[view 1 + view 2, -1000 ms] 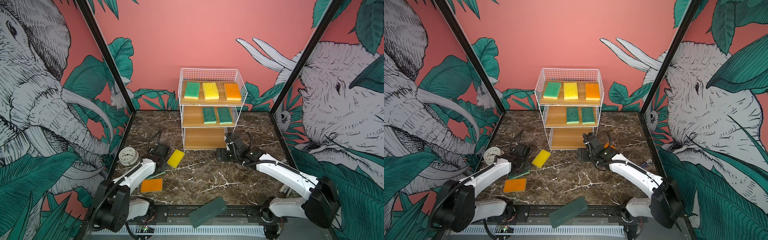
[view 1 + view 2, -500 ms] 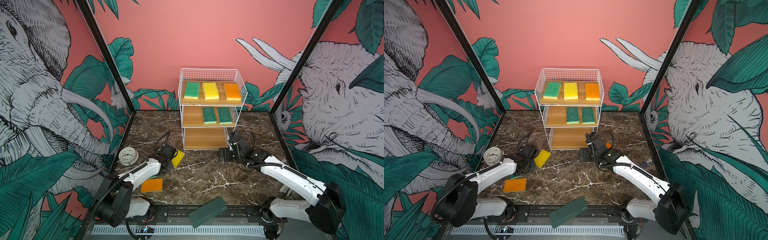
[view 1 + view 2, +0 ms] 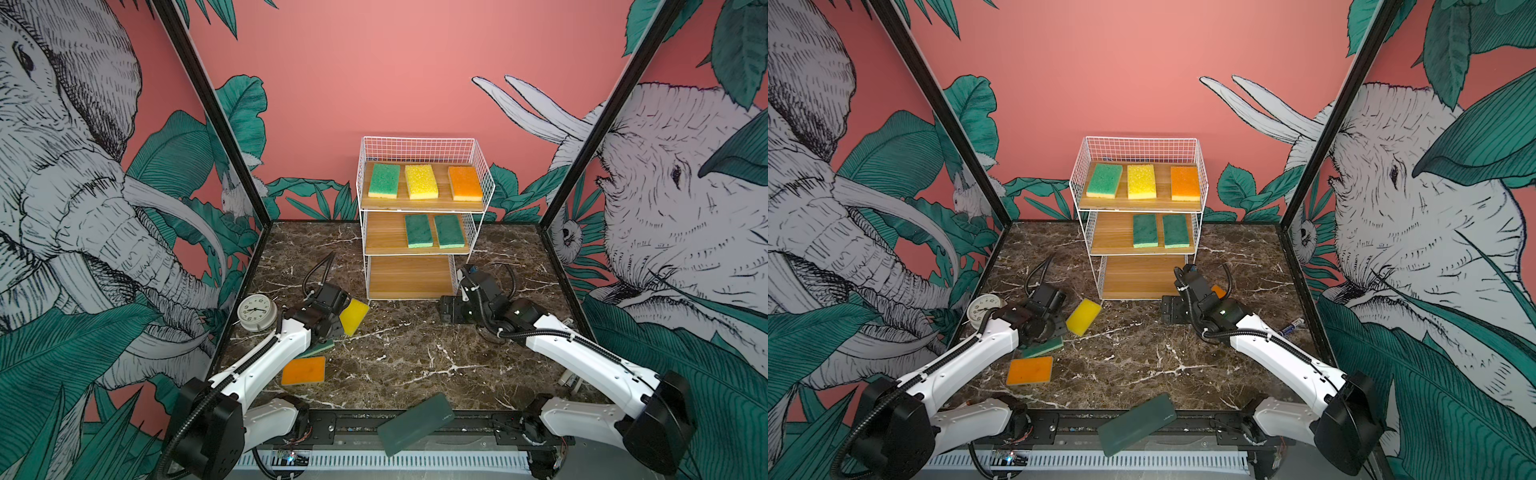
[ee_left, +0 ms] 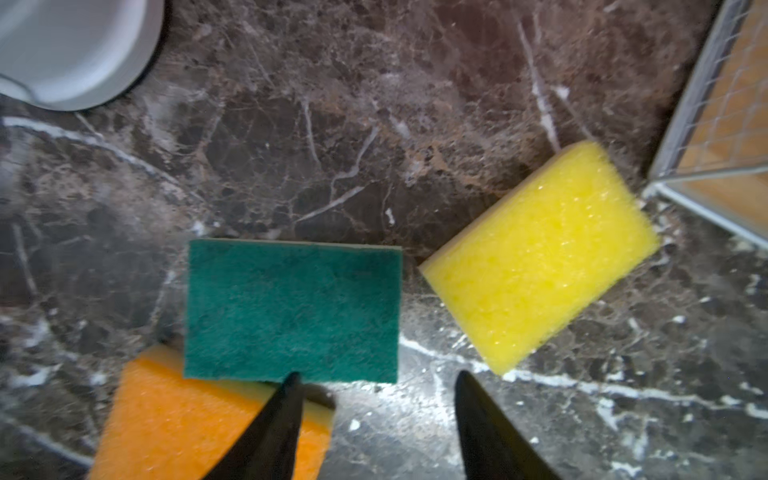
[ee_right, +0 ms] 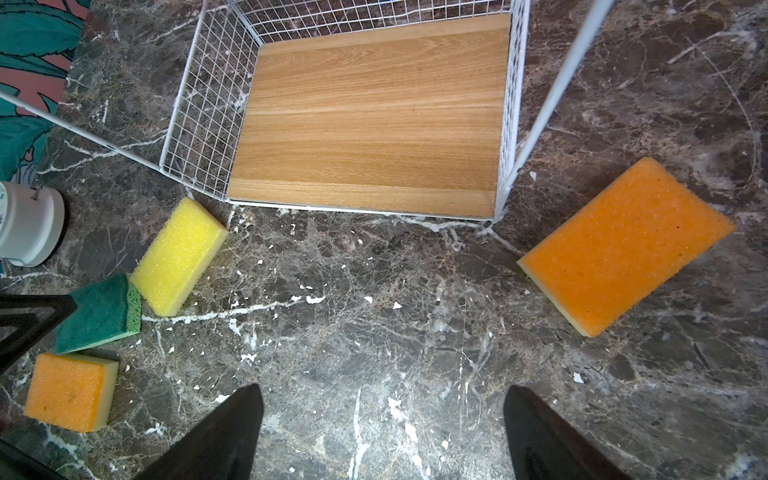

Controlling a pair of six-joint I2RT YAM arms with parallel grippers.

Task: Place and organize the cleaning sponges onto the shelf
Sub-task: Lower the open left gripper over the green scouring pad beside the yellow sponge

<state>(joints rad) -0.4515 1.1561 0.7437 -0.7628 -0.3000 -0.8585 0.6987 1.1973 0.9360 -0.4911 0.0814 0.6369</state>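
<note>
Four cleaning sponges lie loose on the table (image 3: 415, 353): green sponge (image 4: 291, 307), yellow sponge (image 4: 540, 257) and orange sponge (image 4: 199, 419) near its left edge, second orange sponge (image 5: 627, 245) by the shelf (image 3: 409, 276). Likely light, squashy foam; pinch gently across the narrow width. Left jaws and right jaws both gape, empty.

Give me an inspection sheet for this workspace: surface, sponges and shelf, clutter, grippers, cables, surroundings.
Surface: dark marble table, white flecks.
Job's things: shelf holds five sponges, bottom board bare; on the table yellow sponge, green sponge next to orange sponge, second orange sponge right of shelf.
Clutter: clock, dark green slab.
Grippers: left gripper and right gripper open, fingers empty.
Cables: black hoses loop at both wrists.
Surroundings: pink jungle-mural walls.
</note>
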